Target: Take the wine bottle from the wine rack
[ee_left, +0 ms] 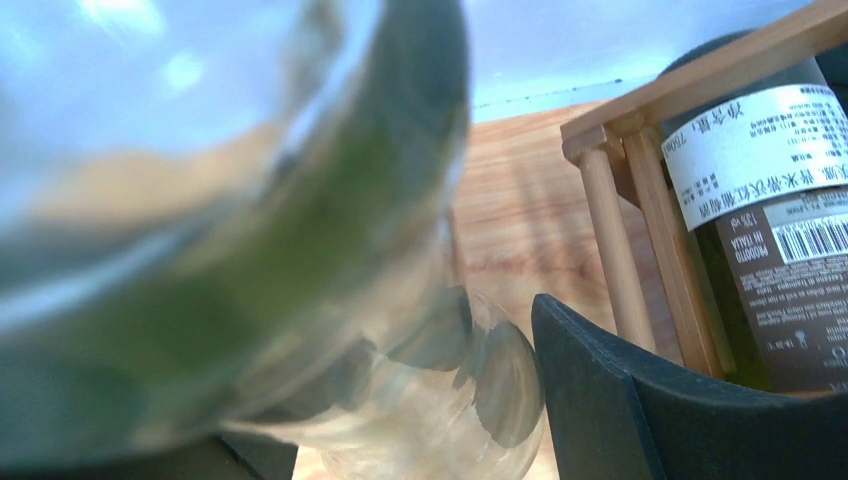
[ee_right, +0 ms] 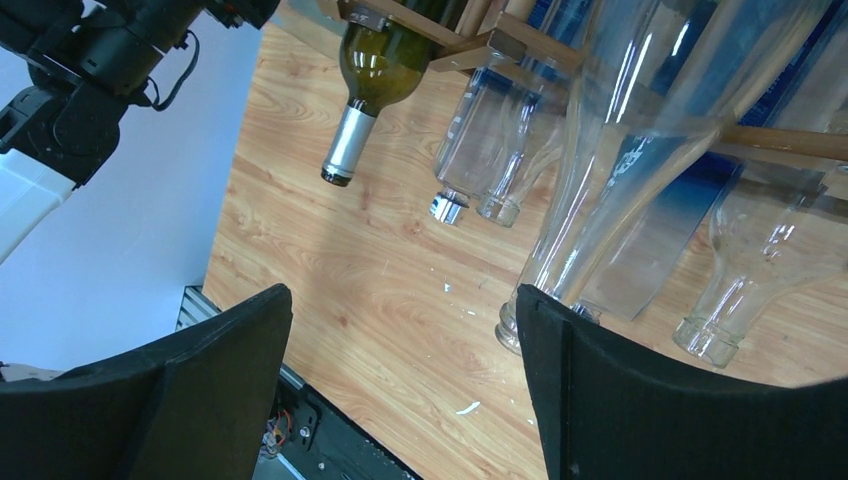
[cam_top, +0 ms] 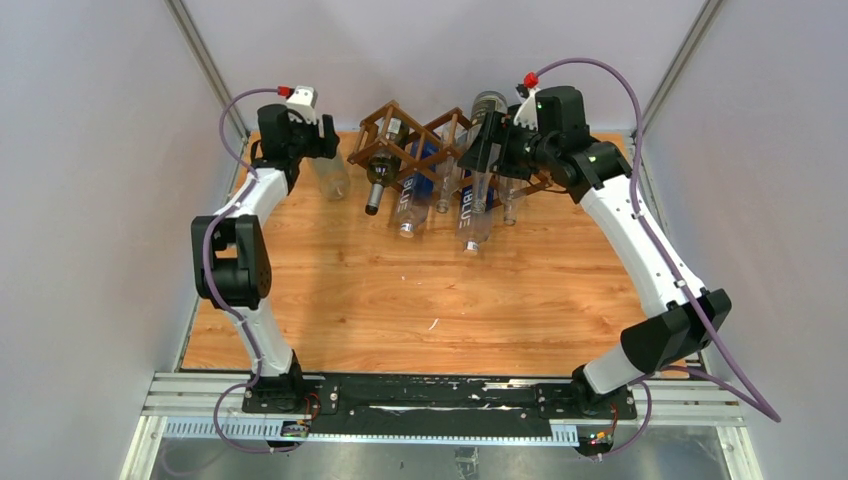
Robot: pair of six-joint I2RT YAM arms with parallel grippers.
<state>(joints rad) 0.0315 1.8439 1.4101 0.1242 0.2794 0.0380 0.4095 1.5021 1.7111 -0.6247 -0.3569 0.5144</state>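
The dark green glass wine bottle (cam_top: pixel 385 160) rests in the dark brown wooden lattice wine rack (cam_top: pixel 432 127) at 12 o'clock, neck tipped towards 6. My right jaws hang apart over the rack, ready to grab. My left jaws sit around a clear glass bottle (cam_top: pixel 331 178) at 9, maybe squeezing it, I cannot tell.
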